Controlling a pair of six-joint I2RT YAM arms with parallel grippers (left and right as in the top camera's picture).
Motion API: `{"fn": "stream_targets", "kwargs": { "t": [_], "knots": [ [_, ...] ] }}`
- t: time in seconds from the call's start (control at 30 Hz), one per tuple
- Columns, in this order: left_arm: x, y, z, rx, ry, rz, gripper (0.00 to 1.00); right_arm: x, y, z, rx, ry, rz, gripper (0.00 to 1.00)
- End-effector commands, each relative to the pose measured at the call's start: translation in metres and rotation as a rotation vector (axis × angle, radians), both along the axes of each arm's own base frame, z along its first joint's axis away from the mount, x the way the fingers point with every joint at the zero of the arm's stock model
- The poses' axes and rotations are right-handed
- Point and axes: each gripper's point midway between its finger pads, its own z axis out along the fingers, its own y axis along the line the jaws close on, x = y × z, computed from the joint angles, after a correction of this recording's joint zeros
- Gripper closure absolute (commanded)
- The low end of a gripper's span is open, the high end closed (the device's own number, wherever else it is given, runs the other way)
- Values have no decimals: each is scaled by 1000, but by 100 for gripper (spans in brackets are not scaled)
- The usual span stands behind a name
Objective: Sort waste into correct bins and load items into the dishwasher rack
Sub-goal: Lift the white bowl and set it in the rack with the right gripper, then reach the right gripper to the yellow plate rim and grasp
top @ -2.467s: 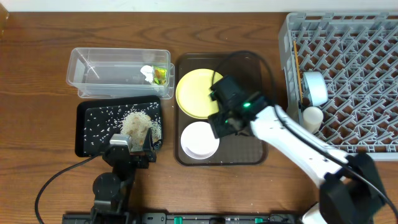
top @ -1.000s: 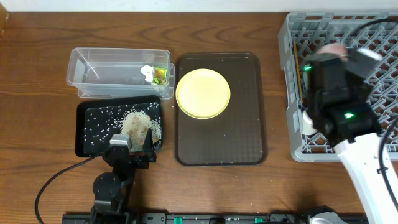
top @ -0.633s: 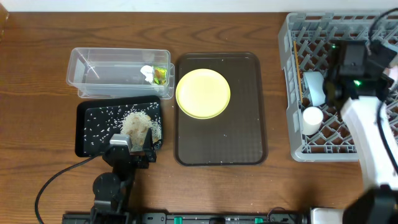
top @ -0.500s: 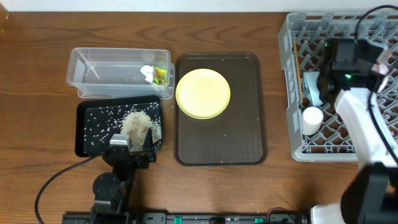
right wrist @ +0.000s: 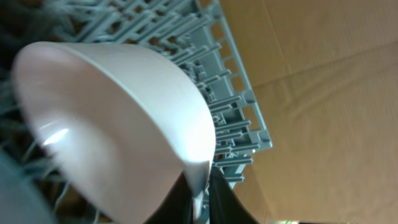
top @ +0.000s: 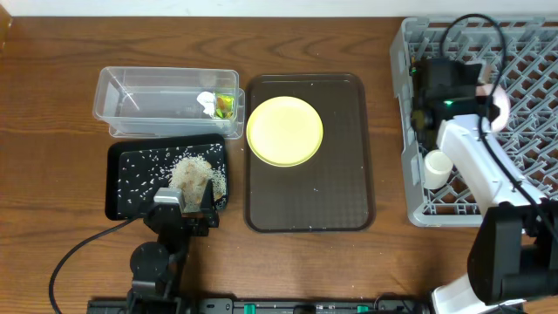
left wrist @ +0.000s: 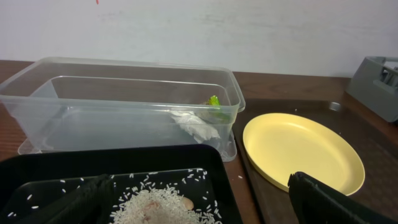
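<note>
Right end effector (right wrist: 199,186) pinches rim of white bowl (right wrist: 112,118) over the rack (right wrist: 239,121).

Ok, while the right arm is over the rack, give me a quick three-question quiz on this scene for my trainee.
1. True or false: the yellow plate lies on the brown serving tray.
2. What is pinched in the right gripper's jaws? A) chopsticks B) white bowl C) snack wrapper
3. Fill in: the loose rice sits in the ____ tray.
Key: 1 true; 2 B; 3 black, the black tray.
</note>
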Motion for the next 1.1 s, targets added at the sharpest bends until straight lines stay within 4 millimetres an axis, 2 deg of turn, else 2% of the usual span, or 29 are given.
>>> {"fn": "stream_targets", "kwargs": {
  "t": [0.0,0.17,0.3,0.43,0.53,0.7,0.77,0.83,1.0,1.07],
  "knots": [
    [0,0,-14,14,26,-6,8,2,16,-8,-14,56,47,85],
    [0,0,-14,14,26,-6,9,-3,27,-8,-8,62,62,71],
    [0,0,-14,14,26,-6,9,-11,35,5,36,1,61,63],
    [0,0,-14,14,26,-6,9,-14,63,18,212,-56,167,53],
    [0,0,-14,14,26,-6,9,-17,114,19,501,-87,326,52],
    [0,0,-14,14,26,-6,8,-40,239,17,1102,-6,631,55],
    [0,0,-14,14,26,-6,9,-51,278,11,1258,54,688,55],
    [0,0,-14,14,26,-6,9,-55,302,-7,1306,90,657,48],
    [0,0,-14,14,26,-6,9,-34,317,-65,1209,71,504,41],
    [0,0,-14,14,26,-6,9,-23,323,-88,1213,60,461,44]
  ]
}}
